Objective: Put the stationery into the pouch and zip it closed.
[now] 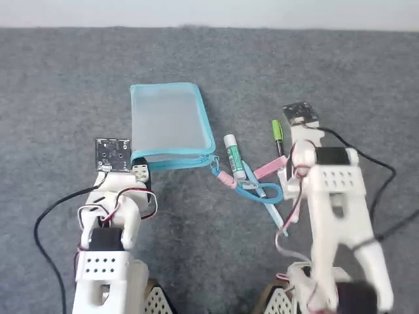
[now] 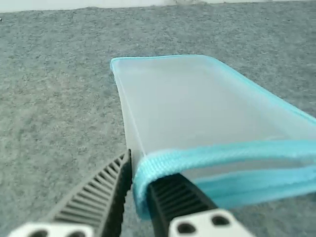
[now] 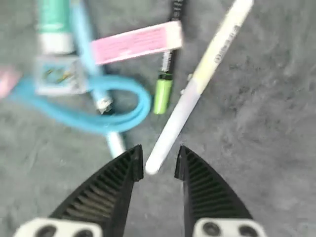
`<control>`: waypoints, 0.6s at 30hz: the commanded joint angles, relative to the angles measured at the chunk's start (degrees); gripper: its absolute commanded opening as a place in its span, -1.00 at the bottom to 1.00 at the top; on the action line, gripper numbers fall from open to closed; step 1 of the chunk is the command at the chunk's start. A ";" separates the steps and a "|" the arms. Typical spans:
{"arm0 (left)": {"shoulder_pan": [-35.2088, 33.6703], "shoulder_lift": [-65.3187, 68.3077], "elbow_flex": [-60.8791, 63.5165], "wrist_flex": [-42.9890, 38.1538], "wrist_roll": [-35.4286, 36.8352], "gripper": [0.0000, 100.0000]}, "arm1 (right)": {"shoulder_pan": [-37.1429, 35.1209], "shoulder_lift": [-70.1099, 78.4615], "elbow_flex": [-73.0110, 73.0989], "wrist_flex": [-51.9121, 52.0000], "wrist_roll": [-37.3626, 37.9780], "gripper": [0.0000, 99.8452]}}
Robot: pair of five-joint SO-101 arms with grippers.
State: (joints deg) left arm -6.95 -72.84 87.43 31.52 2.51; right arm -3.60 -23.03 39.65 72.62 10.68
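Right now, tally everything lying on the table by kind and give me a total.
Pens: 3 (blue pen, green-capped pen, pale pen)
Glue stick: 1
Pink flat bar, likely an eraser: 1
Pouch: 1
Total: 6

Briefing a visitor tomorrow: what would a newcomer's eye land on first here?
Most striking is the frosted translucent pouch with turquoise zip trim, flat on the grey mat, its near corner pinched by the left gripper. Right of it lies a jumble with a green-and-white glue stick and a blue cord loop. The right gripper hovers there, jaws open at the tip of a pale white pen.
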 commanded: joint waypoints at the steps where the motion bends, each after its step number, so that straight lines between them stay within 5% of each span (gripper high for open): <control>1: 0.26 -0.09 -1.10 -1.85 0.62 -0.98 | 1.19 4.97 1.76 -6.37 -3.16 -0.77; 18: 0.26 -0.09 -1.10 -1.85 0.62 -0.98 | 1.63 6.99 14.68 -20.26 -3.43 -0.77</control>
State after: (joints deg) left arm -6.95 -72.84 87.43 31.52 2.51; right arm -2.64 -16.09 54.42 53.71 7.96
